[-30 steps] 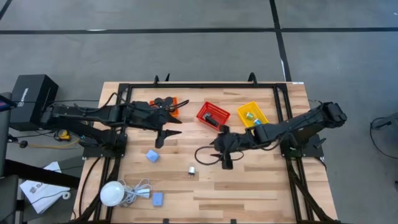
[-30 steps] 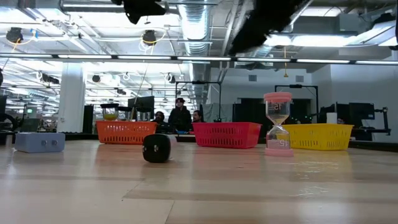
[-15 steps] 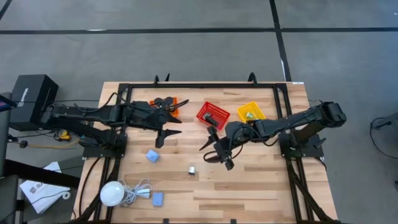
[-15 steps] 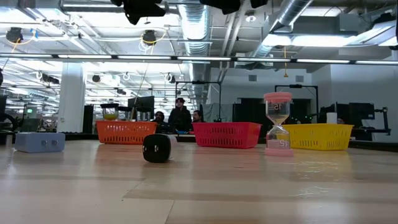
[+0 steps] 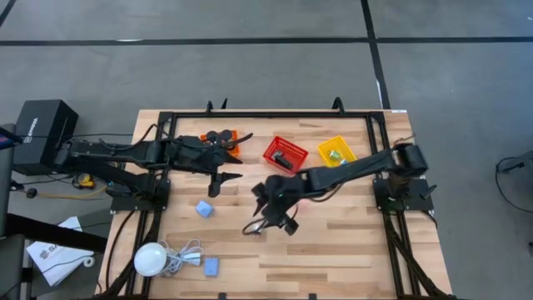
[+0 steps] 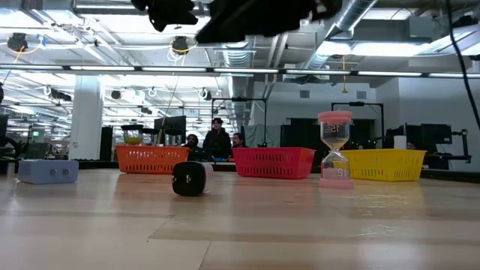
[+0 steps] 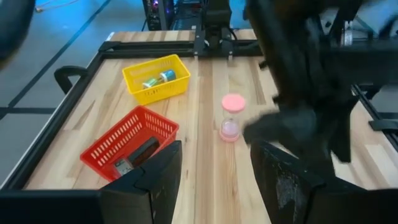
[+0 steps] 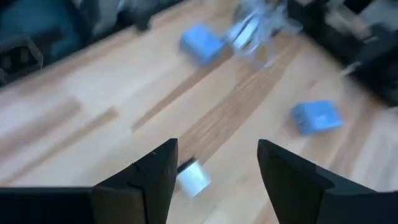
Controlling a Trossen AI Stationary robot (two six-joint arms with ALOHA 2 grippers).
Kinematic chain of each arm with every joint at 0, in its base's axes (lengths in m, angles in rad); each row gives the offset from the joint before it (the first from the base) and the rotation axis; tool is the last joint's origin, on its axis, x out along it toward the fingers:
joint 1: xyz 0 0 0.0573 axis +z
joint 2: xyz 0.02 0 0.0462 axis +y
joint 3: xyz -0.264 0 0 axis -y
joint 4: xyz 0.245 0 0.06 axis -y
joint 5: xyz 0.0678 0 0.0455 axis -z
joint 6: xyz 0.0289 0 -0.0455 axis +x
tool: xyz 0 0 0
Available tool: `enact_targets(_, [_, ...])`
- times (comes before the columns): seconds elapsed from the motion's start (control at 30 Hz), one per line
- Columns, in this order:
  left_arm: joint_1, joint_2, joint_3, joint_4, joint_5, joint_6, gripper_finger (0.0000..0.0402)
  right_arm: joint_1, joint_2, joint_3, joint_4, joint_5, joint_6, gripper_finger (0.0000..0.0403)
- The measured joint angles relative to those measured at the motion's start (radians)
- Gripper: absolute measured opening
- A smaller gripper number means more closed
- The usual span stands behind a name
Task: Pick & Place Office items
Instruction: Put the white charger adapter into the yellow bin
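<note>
Well above the small white-and-black cylinder (image 8: 193,178) near the middle of the table (image 5: 350,250), the right gripper (image 8: 214,180) hangs with fingers apart and holding nothing, and I think it could bump the cylinder so it rolls away.

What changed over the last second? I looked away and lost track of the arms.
The right gripper swung leftward across the table, from in front of the red basket to above the small white cylinder, fingers open, holding nothing. The left gripper, blue blocks, hourglass and baskets stayed put.
</note>
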Motion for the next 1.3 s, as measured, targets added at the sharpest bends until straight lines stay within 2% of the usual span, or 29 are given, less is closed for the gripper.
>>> enact_targets(0.1, [0.000,-0.001,0.000,-0.021,0.000,0.001,0.0185,0.021,0.094,0.121,-0.076,0.001,-0.079,0.0212])
enact_targets(0.4, [0.000,-0.001,0.000,-0.024,0.001,0.001,0.0185,0.041,0.402,0.511,-0.497,0.007,-0.247,0.0212])
enact_targets(0.5, [0.000,-0.001,0.000,-0.039,0.002,-0.001,0.0185,0.056,0.501,0.625,-0.590,0.049,-0.302,0.0212])
enact_targets(0.67, [0.000,-0.001,0.000,-0.071,0.005,-0.002,0.0185,0.086,0.617,0.780,-0.761,0.189,-0.364,0.0212])
enact_targets(0.83, [0.000,-0.001,0.000,-0.086,0.005,-0.001,0.0185,0.088,0.680,0.853,-0.818,0.209,-0.367,0.0212])
enact_targets(1.13, [0.000,-0.001,0.000,-0.087,0.005,-0.002,0.0185,0.060,0.681,0.856,-0.827,0.231,-0.374,0.0211])
enact_targets(1.3, [0.000,-0.001,0.000,-0.089,0.004,-0.002,0.0186,0.039,0.681,0.856,-0.831,0.225,-0.366,0.0182])
